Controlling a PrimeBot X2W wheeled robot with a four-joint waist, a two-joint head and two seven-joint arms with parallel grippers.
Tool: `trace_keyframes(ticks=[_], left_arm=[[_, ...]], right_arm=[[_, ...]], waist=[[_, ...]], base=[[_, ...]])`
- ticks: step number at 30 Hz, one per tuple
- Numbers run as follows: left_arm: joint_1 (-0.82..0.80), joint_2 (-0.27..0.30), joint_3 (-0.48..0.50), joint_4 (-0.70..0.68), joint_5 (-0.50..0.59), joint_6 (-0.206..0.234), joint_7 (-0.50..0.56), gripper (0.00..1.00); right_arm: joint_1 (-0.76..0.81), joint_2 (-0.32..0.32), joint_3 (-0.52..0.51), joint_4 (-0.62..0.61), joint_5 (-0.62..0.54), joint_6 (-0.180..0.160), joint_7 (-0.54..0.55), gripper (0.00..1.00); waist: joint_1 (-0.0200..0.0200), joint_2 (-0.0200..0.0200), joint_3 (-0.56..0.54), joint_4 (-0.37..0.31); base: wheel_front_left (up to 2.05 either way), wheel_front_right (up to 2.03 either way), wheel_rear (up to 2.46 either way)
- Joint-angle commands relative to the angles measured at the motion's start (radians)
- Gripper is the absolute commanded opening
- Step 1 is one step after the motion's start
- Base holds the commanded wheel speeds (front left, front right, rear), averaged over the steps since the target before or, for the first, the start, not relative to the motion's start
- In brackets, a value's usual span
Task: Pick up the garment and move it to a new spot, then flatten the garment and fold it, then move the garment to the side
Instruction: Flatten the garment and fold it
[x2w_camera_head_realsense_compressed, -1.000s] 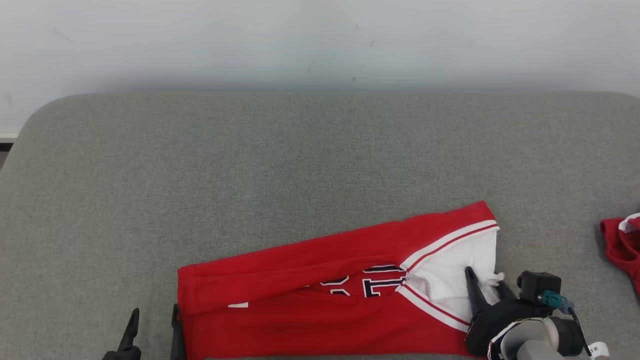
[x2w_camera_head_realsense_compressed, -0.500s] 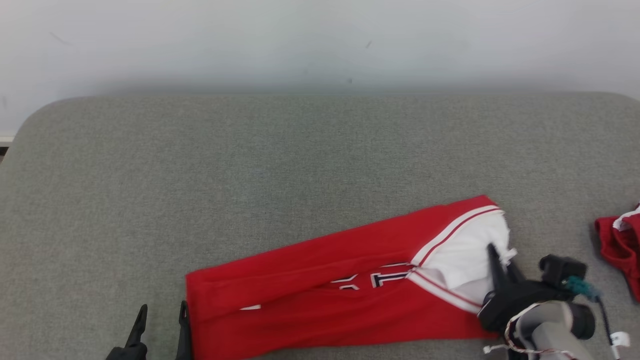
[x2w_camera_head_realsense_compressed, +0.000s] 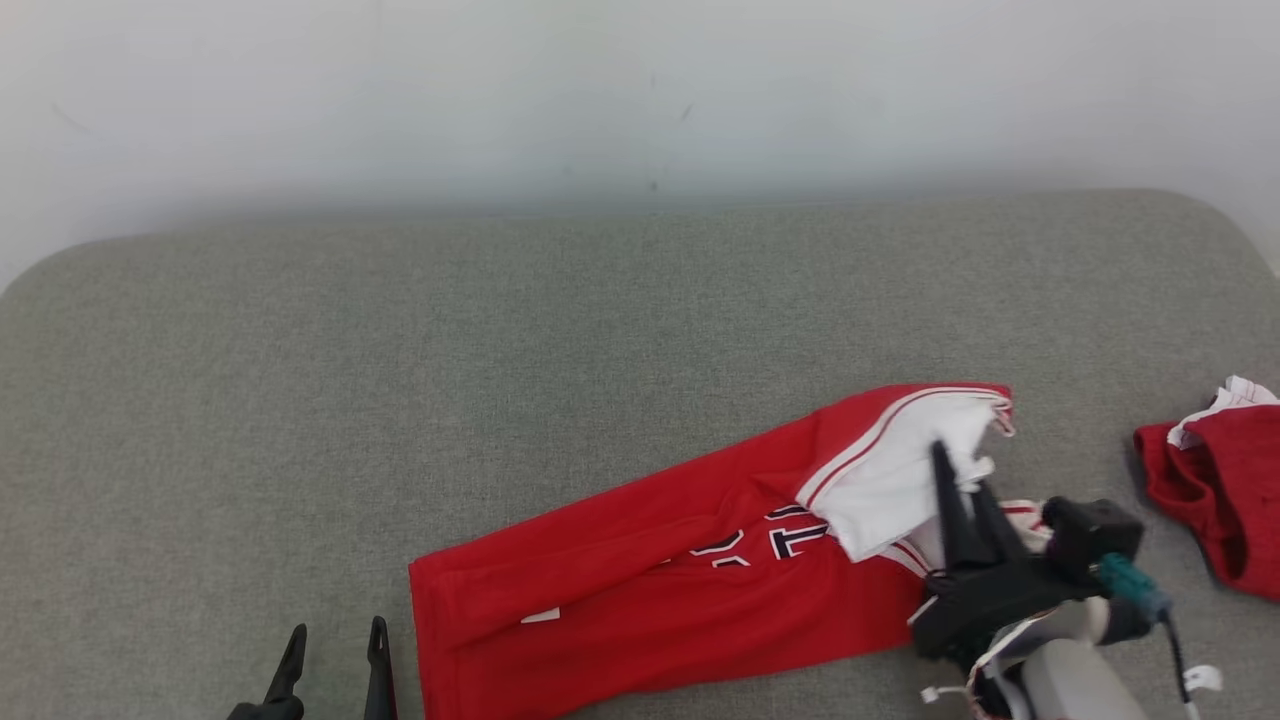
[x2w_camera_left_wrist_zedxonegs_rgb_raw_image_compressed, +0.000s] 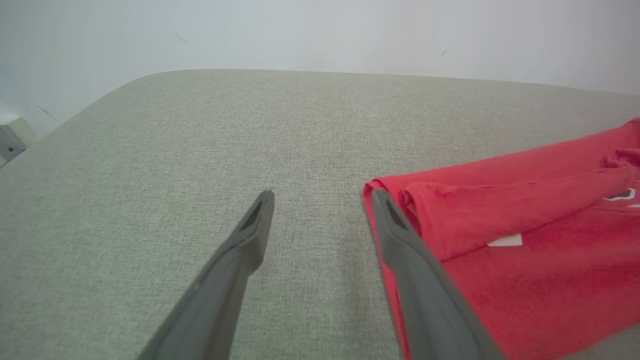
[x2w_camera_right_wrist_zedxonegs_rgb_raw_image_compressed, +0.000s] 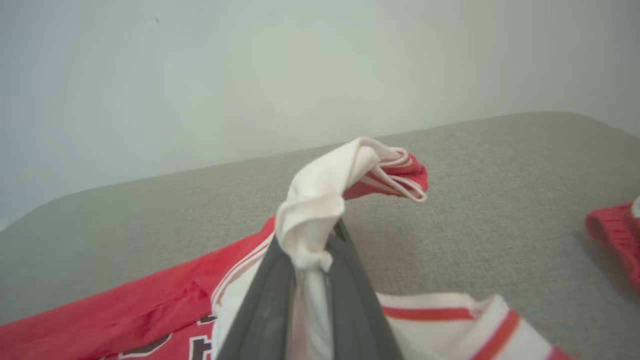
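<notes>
Head view: red garment (x2w_camera_head_realsense_compressed: 640, 590) lies lower centre-right on grey desk (x2w_camera_head_realsense_compressed: 500, 350).
Lettering (x2w_camera_head_realsense_compressed: 775, 540): dark, white-edged, partly folded under, unreadable.
Right fingers (x2w_camera_head_realsense_compressed: 952, 490): clamped on garment's white part.
Left fingers (x2w_camera_head_realsense_compressed: 338, 650): spread, lower left.

bright, even, soft light covers the grey woven fabric surface (x2w_camera_head_realsense_compressed: 600, 330). a faint shadow band dims the pale matt wall (x2w_camera_head_realsense_compressed: 640, 90) along its far edge. in the right wrist view the lifted red-and-white cloth garment (x2w_camera_right_wrist_zedxonegs_rgb_raw_image_compressed: 320, 200) casts a soft shadow beneath it, and the long dark fingers (x2w_camera_right_wrist_zedxonegs_rgb_raw_image_compressed: 265, 310) of the right gripper (x2w_camera_right_wrist_zedxonegs_rgb_raw_image_compressed: 312, 235) blur near the lens. the left wrist view bows the surface's edge.
</notes>
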Motion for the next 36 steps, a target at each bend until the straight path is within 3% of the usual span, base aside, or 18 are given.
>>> trace_keyframes(ticks=[1,9,15,24,30,31,32,33,34,36], left_arm=[[0.008,-0.001,-0.003,0.002,-0.002,-0.004,-0.003,1.0],[0.008,-0.001,-0.025,0.011,0.004,-0.005,-0.003,1.0],[0.006,-0.001,-0.063,0.016,0.009,-0.017,-0.003,1.0],[-0.031,-0.001,-0.149,0.026,0.017,-0.029,-0.003,1.0],[-0.049,-0.001,-0.199,0.037,0.012,-0.03,-0.003,1.0],[-0.053,-0.001,-0.207,0.039,0.011,-0.03,-0.003,1.0],[-0.055,-0.001,-0.211,0.04,0.012,-0.029,-0.003,1.0],[-0.058,-0.001,-0.214,0.042,0.011,-0.029,-0.003,1.0],[-0.059,-0.001,-0.215,0.043,0.01,-0.028,-0.003,1.0],[-0.059,-0.001,-0.217,0.043,0.009,-0.025,-0.003,1.0]], right_arm=[[0.021,0.009,0.043,-0.023,0.006,-0.002,-0.004,0.0],[0.023,0.017,0.313,-0.067,0.094,-0.002,0.006,0.0],[-0.017,0.027,0.514,-0.051,0.164,-0.002,0.037,0.0],[-0.1,0.066,0.649,0.062,0.226,-0.002,0.023,0.0],[-0.163,0.086,0.685,0.147,0.244,-0.002,0.009,0.0],[-0.172,0.088,0.68,0.162,0.249,-0.002,0.005,0.18],[-0.18,0.09,0.68,0.177,0.249,-0.002,0.003,0.49],[-0.186,0.092,0.679,0.189,0.249,-0.002,0.002,0.67],[-0.189,0.093,0.68,0.199,0.257,-0.002,0.0,1.0],[-0.197,0.094,0.679,0.211,0.268,-0.002,-0.003,1.0]], waist=[[-0.0001,-0.0001,-0.01,-0.006],[-0.0001,-0.0001,-0.032,0.014],[-0.0001,-0.0001,-0.042,0.082],[-0.0001,-0.0001,-0.023,0.228],[-0.0001,-0.0001,-0.008,0.306],[-0.0001,-0.0001,-0.005,0.317],[-0.0001,-0.0001,-0.004,0.324],[-0.0001,-0.0001,-0.002,0.331],[-0.0001,-0.0001,-0.001,0.334],[-0.0001,-0.0001,0.0,0.337]], base=[[0.0,0.0,0.0],[0.0,0.0,0.0],[0.0,0.0,0.0],[0.0,0.0,0.0],[0.0,0.0,0.0],[0.0,0.0,0.0],[0.0,0.0,0.0],[0.0,0.0,0.0],[0.0,0.0,0.0],[0.0,0.0,0.0]])
